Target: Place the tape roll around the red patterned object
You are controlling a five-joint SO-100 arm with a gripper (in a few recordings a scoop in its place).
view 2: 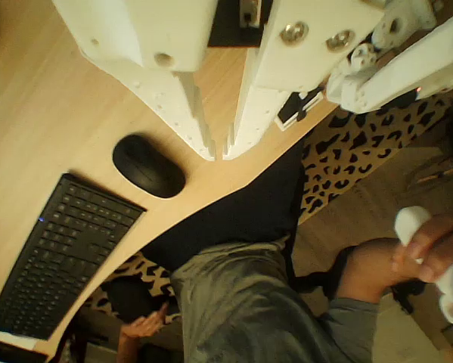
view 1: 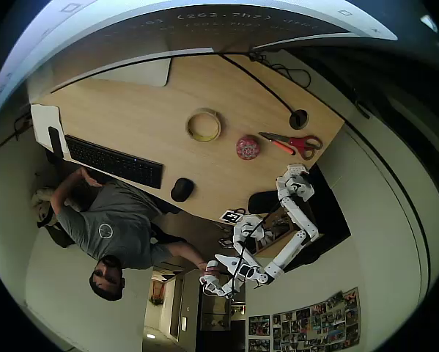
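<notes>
The tape roll [view 1: 204, 125], a flat beige ring, lies on the wooden table [view 1: 131, 117] in the overhead view. The red patterned object [view 1: 248, 147], a small round dome, sits just right of it and a little nearer the table's edge, apart from the ring. My white arm [view 1: 301, 220] is folded back off the table's lower right edge, far from both. In the wrist view my gripper [view 2: 218, 155] hangs shut over the table's edge with nothing between its fingertips.
Red-handled scissors [view 1: 296, 143] lie right of the red object. A black mouse [view 2: 148, 165] and a black keyboard [view 2: 60, 253] sit near the table's edge. A seated person [view 1: 109, 227] in a grey shirt is beside the table. A cable [view 1: 267, 88] runs across the far side.
</notes>
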